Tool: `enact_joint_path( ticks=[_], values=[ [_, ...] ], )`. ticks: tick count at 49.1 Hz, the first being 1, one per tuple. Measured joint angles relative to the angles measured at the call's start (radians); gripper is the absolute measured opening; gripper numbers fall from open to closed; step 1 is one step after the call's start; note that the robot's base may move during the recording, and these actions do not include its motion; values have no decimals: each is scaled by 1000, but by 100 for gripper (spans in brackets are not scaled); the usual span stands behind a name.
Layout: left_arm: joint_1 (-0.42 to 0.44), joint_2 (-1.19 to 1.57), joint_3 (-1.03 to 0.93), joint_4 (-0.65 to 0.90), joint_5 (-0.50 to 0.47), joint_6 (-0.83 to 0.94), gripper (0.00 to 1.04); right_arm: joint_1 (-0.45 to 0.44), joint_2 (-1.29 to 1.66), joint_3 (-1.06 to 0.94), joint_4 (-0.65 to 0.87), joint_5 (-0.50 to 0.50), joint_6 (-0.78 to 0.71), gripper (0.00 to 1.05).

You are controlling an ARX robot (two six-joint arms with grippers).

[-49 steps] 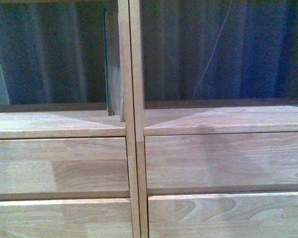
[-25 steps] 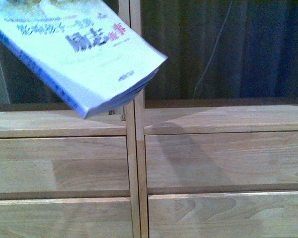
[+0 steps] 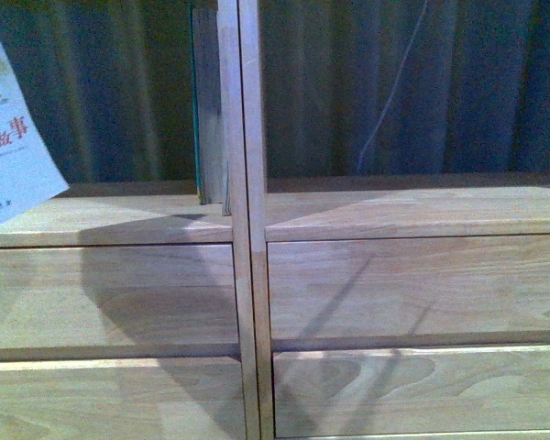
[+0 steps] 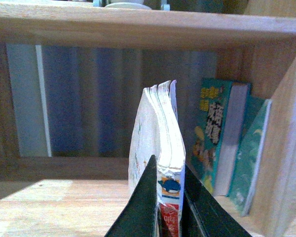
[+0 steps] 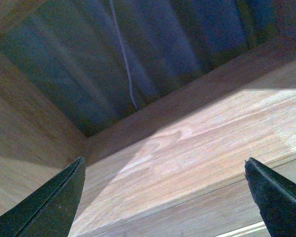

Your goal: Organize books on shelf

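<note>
The white paperback [image 4: 160, 128] stands upright, clamped at its lower edge between the two dark fingers [image 4: 143, 207] of the left gripper [image 4: 168, 165]. The jaws are closed down to the thickness of the book, and its page block fans slightly above the grip. In the left wrist view, the paperback is positioned in front of an open compartment of the shelf [image 4: 138, 24]. The compartment floor is below it and the upper board above it. Whether the book touches the floor cannot be determined. Further inside, a teal-covered book [image 4: 214, 133] leans just beside a thin green book [image 4: 251, 148], which leans against the compartment side wall. Both are clear of the paperback. In the front view, only a tilted corner of the paperback [image 3: 9, 156] shows at the far left, above the ledge of the left column. A green-spined book [image 3: 198, 110] stands upright against the central upright [image 3: 243, 275]. Plain drawer fronts [image 3: 110, 298] run below the ledge. The right gripper [image 5: 164, 162] has its jaws spread wide and holds nothing. It is positioned above a bare shelf board [image 5: 197, 143], and a thin pale cable [image 5: 123, 54] hangs against the dark backdrop.
</note>
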Motion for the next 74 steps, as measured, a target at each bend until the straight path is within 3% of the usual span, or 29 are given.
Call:
enact_joint_path(
  ticks=[3, 13, 23, 31, 45, 74],
  values=[
    [20, 30, 2, 30, 10, 38, 7, 0, -6, -5, 1, -31, -46, 94],
    [54, 153, 51, 148, 64, 127, 7, 15, -120, -233, 119, -44, -409, 64],
    [40, 278, 140, 203, 84, 142, 7, 36, -221, -439, 210, -24, -494, 34],
    [5, 415, 243, 224, 81, 131, 7, 93, -319, -597, 265, 39, -510, 3],
    [-50, 618, 465, 181, 69, 126, 7, 107, -464, -768, 284, 46, -518, 3],
    [-178, 905, 863, 8, 8, 153, 7, 107, -710, -903, 176, 46, -518, 3]
  ],
)
